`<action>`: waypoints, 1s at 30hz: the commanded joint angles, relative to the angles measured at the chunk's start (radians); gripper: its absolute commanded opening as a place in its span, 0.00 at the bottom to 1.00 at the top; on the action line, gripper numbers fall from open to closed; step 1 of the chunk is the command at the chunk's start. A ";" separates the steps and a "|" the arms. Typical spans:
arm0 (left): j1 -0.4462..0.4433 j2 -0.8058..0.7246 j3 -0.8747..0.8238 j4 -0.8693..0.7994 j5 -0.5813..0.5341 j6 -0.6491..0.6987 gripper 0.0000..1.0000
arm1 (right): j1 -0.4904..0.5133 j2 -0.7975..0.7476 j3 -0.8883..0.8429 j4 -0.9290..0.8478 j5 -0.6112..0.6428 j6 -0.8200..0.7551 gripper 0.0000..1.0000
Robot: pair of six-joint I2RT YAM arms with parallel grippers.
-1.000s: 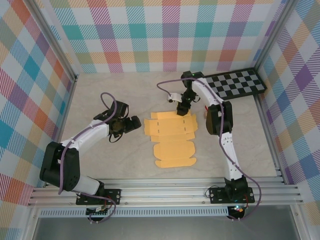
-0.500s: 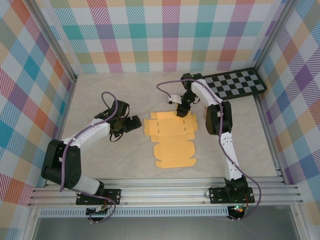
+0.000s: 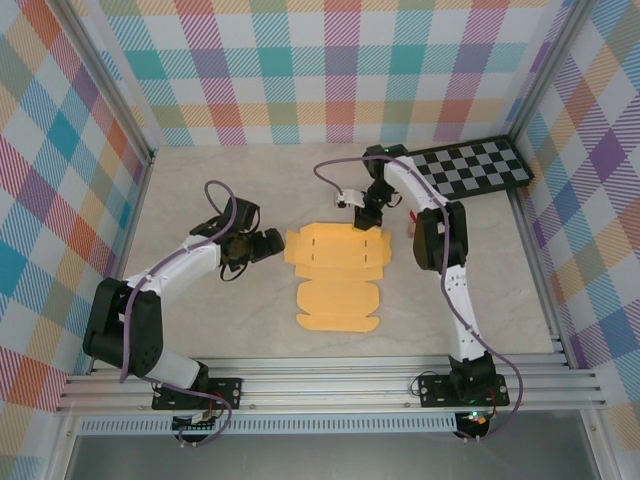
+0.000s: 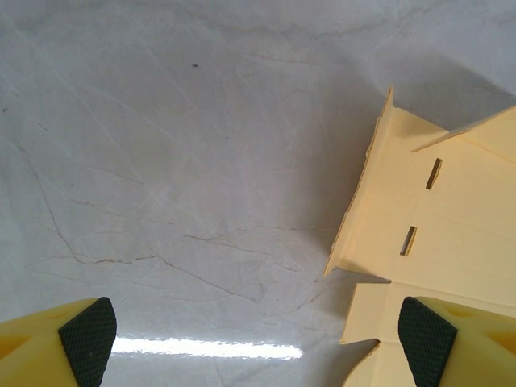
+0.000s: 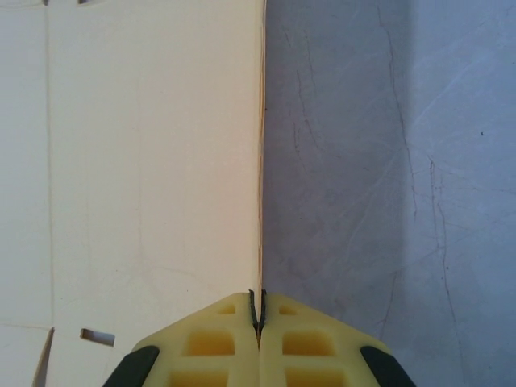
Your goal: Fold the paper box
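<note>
Pale marbled tabletop, thin card: a pinch that may slip or tear

On the table (image 3: 200,330) the paper box (image 3: 335,262) is laid flat near the centre as an unfolded die-cut sheet. Its far edge, at about 1 o'clock, is pinched between the closed fingers of the right gripper (image 5: 258,318) (only a thin margin seems caught). If it is lifted too fast, the card could be pulled free or creased off its score line. The left gripper (image 3: 268,243) is held wide open and empty at the sheet's 9 o'clock, so the sheet may be dragged rather than folded
</note>
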 commanded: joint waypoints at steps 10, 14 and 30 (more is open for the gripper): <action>-0.014 -0.230 0.070 0.182 0.050 0.190 0.83 | 0.017 -0.402 -0.119 -0.022 0.005 0.434 0.00; -0.028 -0.316 0.051 0.362 0.129 0.339 0.71 | 0.019 -0.536 -0.180 -0.013 0.000 0.556 0.00; -0.069 -0.233 0.105 0.604 0.345 0.657 0.63 | 0.141 -0.798 -0.352 0.068 0.143 0.711 0.00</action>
